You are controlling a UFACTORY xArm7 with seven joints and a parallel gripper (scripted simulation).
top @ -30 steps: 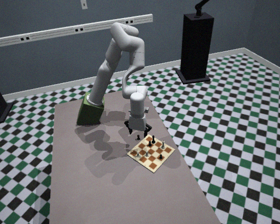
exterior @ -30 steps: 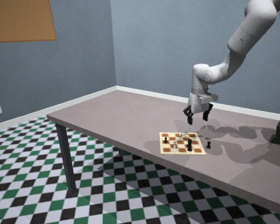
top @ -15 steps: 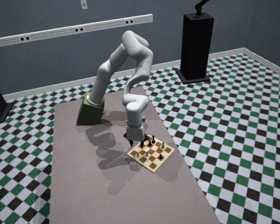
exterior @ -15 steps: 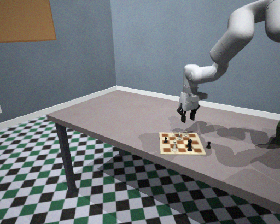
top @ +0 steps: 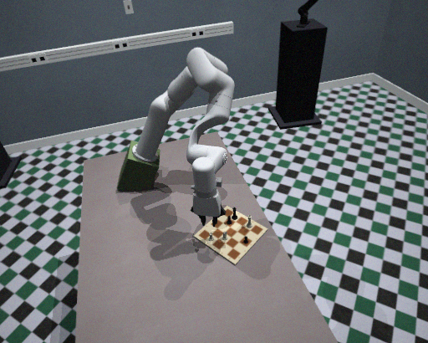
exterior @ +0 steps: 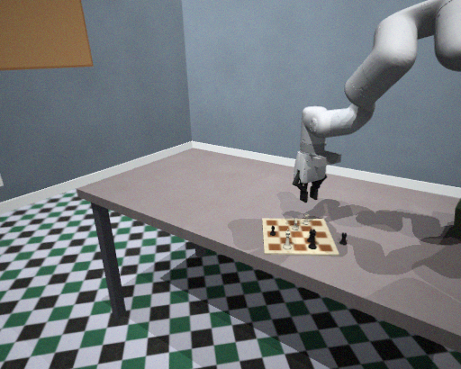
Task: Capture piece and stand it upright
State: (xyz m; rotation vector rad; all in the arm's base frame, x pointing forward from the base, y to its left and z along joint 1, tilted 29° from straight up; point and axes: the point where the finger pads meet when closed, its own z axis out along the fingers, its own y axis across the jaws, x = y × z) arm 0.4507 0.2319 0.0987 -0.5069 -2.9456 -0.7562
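Black pawn [exterior: 343, 238] stands on the table [exterior: 174, 193] just beside the board [exterior: 269, 248].

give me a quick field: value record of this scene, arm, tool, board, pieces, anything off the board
arm: white seven-joint arm on a green block base
tool: white and black tool, fingers partly closed, holding nothing, hanging above the board's far edge
board: small tan and brown chessboard near the edge of the grey table
pieces on board: a few black and white pieces, all upright
off board: small black pawn upright on the table beside the board
squares: edge labels too small to read
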